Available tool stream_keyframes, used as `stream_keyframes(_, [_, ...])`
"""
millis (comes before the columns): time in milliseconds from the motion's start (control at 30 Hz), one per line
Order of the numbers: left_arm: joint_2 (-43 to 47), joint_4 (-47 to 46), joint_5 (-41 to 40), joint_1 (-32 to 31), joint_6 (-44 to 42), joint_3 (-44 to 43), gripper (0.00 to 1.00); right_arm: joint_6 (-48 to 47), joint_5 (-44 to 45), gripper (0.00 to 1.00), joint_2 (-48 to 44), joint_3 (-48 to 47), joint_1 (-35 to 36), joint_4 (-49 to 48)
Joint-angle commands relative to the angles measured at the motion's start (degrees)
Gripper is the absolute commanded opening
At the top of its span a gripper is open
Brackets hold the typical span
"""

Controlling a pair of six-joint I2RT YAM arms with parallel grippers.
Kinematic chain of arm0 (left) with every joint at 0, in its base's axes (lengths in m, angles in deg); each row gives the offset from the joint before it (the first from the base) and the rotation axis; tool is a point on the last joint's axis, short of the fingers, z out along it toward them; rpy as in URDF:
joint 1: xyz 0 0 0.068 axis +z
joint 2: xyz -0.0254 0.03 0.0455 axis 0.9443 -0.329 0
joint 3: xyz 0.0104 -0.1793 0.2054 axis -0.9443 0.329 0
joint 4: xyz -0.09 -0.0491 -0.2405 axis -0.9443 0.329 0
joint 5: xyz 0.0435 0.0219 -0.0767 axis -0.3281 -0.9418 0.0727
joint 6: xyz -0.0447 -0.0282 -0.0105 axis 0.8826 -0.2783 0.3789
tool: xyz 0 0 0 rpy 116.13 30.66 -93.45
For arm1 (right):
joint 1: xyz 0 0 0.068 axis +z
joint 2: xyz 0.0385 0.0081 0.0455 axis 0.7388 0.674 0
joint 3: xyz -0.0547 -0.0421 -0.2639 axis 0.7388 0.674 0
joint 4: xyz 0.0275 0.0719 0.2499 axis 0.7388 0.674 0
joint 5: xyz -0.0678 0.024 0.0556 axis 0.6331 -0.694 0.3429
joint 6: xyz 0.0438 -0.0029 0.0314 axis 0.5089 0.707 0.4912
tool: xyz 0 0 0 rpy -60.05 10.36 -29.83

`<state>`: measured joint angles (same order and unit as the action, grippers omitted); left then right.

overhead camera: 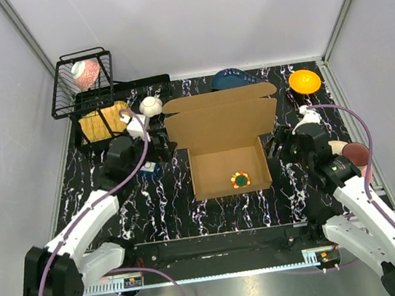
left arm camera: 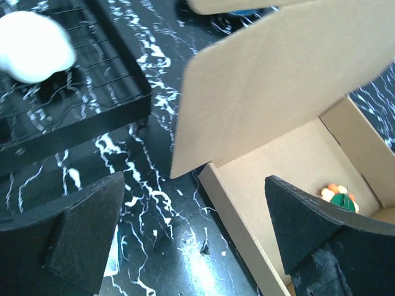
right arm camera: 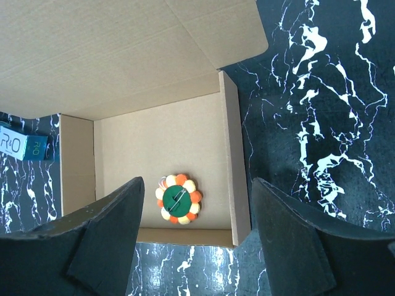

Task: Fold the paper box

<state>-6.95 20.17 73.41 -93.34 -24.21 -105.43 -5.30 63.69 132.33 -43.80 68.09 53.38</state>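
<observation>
Top external: paper box [overhead camera: 218, 161] sits mid-table on the black marbled top, tray walls up, lid flap open and leaning back at far side. Small orange-green flower disc [overhead camera: 241, 179] lies inside, near front wall. Left gripper [left arm camera: 197, 216] is just beside box's left wall, jaws wide apart, holding nothing. Right gripper [right arm camera: 197, 237] is just beside box's right wall, jaws spread, nothing gripped. Black wire basket [overhead camera: 82, 83] sits far-left.

It looked like a robotics lab cell: plain white walls [overhead camera: 201, 15] on aluminium framing [overhead camera: 25, 32] enclosed a black marbled tabletop [overhead camera: 214, 212]
</observation>
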Motion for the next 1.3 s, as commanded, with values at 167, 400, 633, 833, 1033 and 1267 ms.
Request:
stream_keyframes(167, [-7.45, -12.18, 19.65, 4.00, -13.38, -8.13, 0.98, -1.59, -3.19, 0.76, -5.27, 1.03, 0.27, -0.19])
stream_keyframes(400, [-14.57, -13.25, 25.11, 6.90, -17.86, -10.94, 0.94, -1.50, -4.33, 0.76, -5.62, 0.77, 0.19, -0.37])
stream_keyframes(633, [-20.11, -18.26, 28.54, 9.27, -15.95, -12.87, 0.88, -1.50, -4.60, 0.75, -4.92, 1.30, 0.27, -0.90])
stream_keyframes(833, [-22.75, -23.80, 33.45, 9.19, -11.91, -12.79, 0.82, -1.41, -3.81, 0.75, -4.75, 1.65, 0.19, -1.16])
stream_keyframes(1033, [-24.24, -26.70, 35.48, 9.19, -9.61, -12.88, 0.69, -0.97, -3.98, 0.75, -4.31, 1.56, 0.27, -1.07])
stream_keyframes(1267, [-24.77, -29.51, 34.43, 7.87, -7.76, -10.77, 0.45, -0.27, -3.81, 0.75, -3.87, 1.91, 0.27, -1.51])
